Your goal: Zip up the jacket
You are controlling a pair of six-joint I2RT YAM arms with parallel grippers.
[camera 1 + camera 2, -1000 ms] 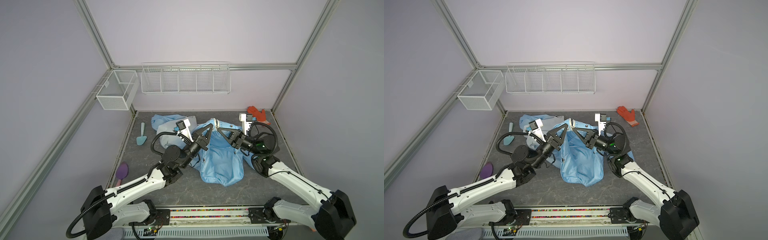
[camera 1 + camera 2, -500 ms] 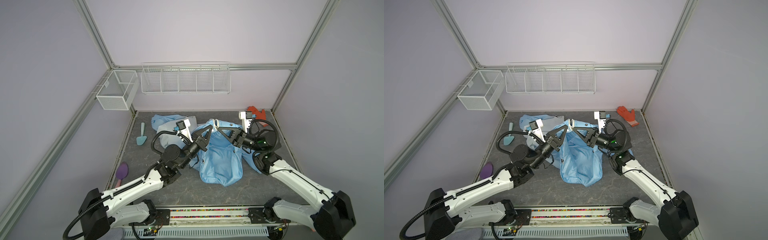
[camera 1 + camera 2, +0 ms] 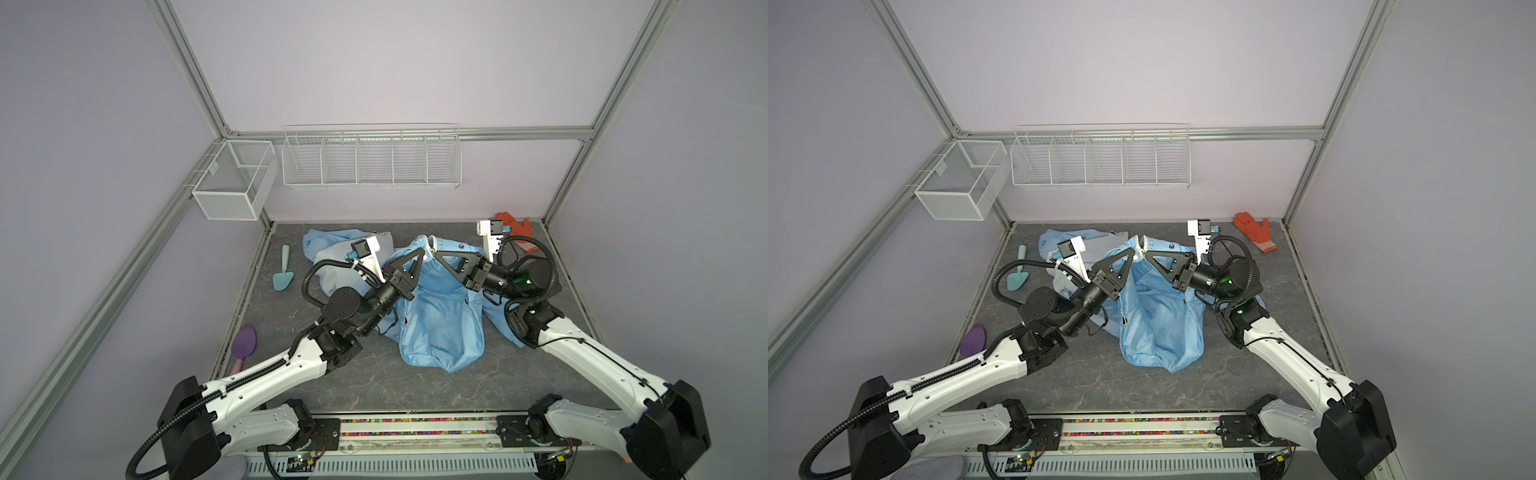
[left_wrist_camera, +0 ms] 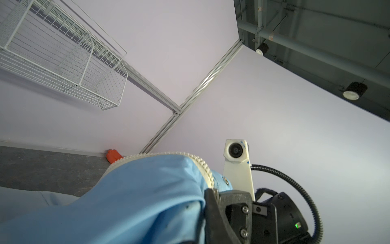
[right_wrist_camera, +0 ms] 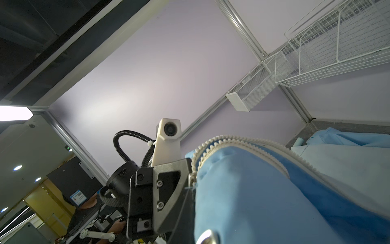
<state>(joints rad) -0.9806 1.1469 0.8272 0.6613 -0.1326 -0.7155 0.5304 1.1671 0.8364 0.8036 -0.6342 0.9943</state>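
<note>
The light-blue jacket (image 3: 440,320) (image 3: 1158,324) lies crumpled mid-table, and its collar end hangs lifted off the surface. Its white zipper (image 3: 428,243) (image 3: 1144,245) arches over the raised peak. My left gripper (image 3: 422,252) (image 3: 1131,253) and right gripper (image 3: 437,255) (image 3: 1148,257) meet tip to tip at that peak, one on each side of the zipper. The right gripper is shut on the jacket's zipper edge. Cloth (image 4: 147,200) covers the left jaws in the left wrist view. A small metal zipper part (image 5: 191,179) sits against the left gripper's fingers (image 5: 168,190).
An orange glove (image 3: 519,226) (image 3: 1252,230) lies at the back right corner. A teal trowel (image 3: 284,274) and a purple scoop (image 3: 244,343) lie along the left edge. A wire rack (image 3: 370,158) and a mesh basket (image 3: 235,178) hang on the walls.
Both grippers stay together at the raised zipper top, with only slight shifts. The jacket hangs much as before.
</note>
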